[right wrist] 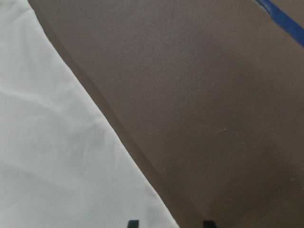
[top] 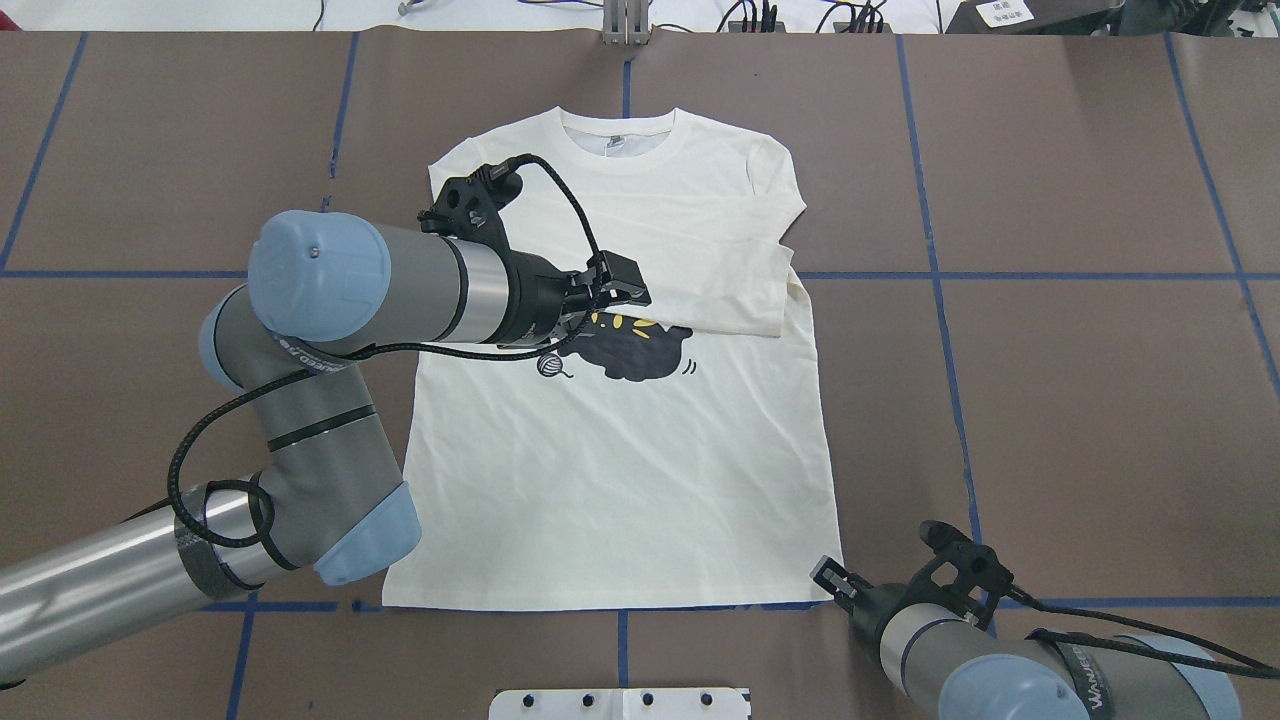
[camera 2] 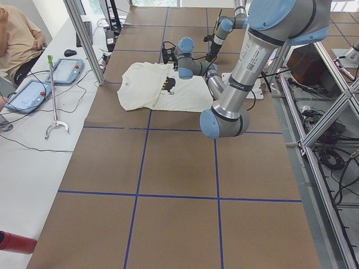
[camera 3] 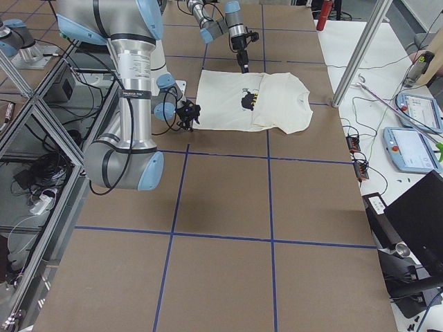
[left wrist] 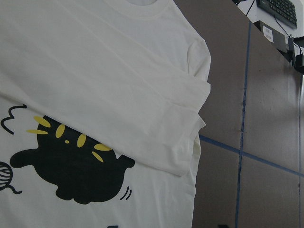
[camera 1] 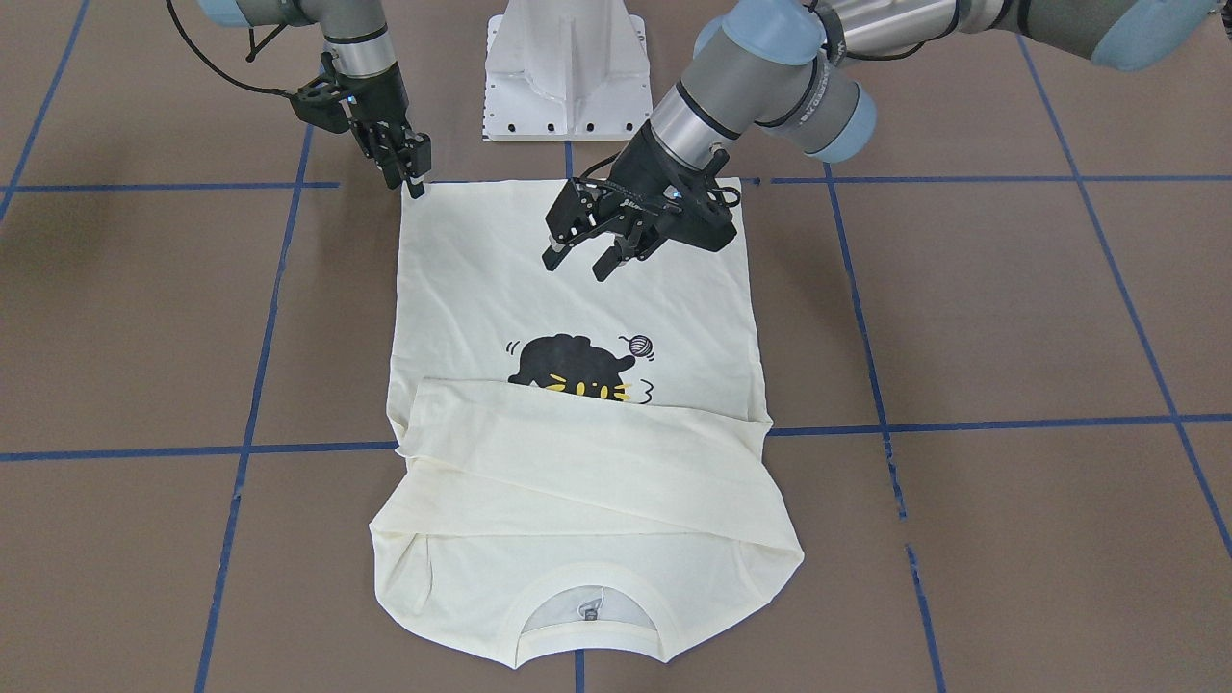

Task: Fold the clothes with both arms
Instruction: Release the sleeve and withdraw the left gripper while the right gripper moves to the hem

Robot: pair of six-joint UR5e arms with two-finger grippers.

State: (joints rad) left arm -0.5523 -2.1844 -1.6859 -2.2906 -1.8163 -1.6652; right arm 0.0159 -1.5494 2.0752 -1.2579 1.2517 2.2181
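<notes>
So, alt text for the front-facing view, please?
A cream long-sleeved T-shirt with a black cat print lies on a brown table, both sleeves folded across. The black right gripper is at a hem corner; the left gripper hovers open above the shirt's middle.

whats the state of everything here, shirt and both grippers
T-shirt: flat on the table, print side up, sleeves folded across the chest, hem not yet folded
cat print: partly covered by a sleeve
left gripper: open, empty, above the shirt's middle
right gripper: open, at a hem corner
</notes>
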